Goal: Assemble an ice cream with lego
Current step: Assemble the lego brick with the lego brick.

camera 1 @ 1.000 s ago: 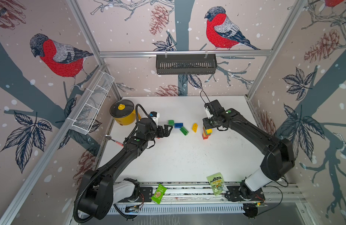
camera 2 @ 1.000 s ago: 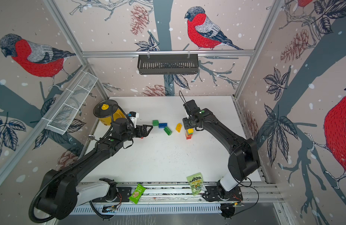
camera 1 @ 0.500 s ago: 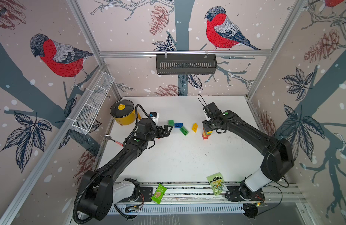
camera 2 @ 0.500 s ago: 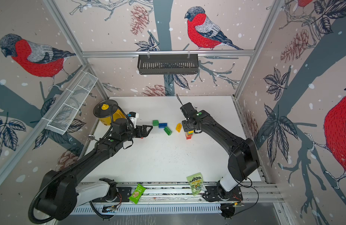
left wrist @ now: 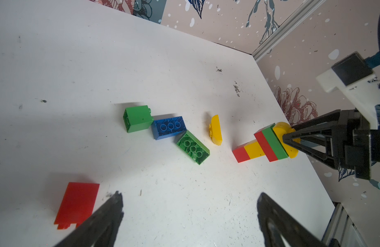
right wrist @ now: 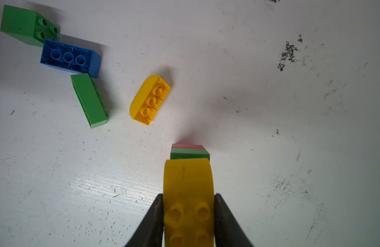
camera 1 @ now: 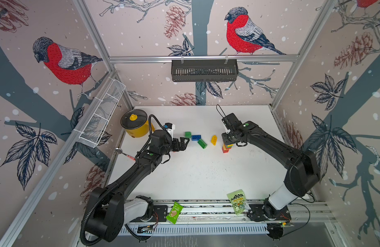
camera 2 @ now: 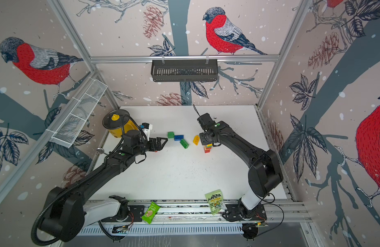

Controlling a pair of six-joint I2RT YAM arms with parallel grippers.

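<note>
A lego stack [camera 1: 225, 148] stands right of the table's middle: red, yellow, red and green bricks [left wrist: 263, 145], topped by a yellow half-round brick [right wrist: 188, 181]. My right gripper [right wrist: 188, 195] comes down from above and is shut on that top brick, its fingers [left wrist: 291, 136] against both sides. Left of the stack lie a loose yellow half-round [camera 1: 214, 140], a long green brick [camera 1: 202, 143], a blue brick [camera 1: 195, 137] and a green square brick [camera 1: 187, 134]. My left gripper [left wrist: 190, 196] hangs open and empty just left of them, with a red brick [left wrist: 77, 203] beside one fingertip.
A yellow pot [camera 1: 134, 126] stands at the back left. A spoon [camera 1: 120, 151] lies by the left edge. Two green snack packets [camera 1: 174, 212] [camera 1: 238, 201] rest on the front rail. A wire basket [camera 1: 101, 115] hangs on the left wall.
The right gripper's jaws have closed onto the yellow half-round on top of the stack, and its wrist has shifted slightly. The left arm has not moved.
</note>
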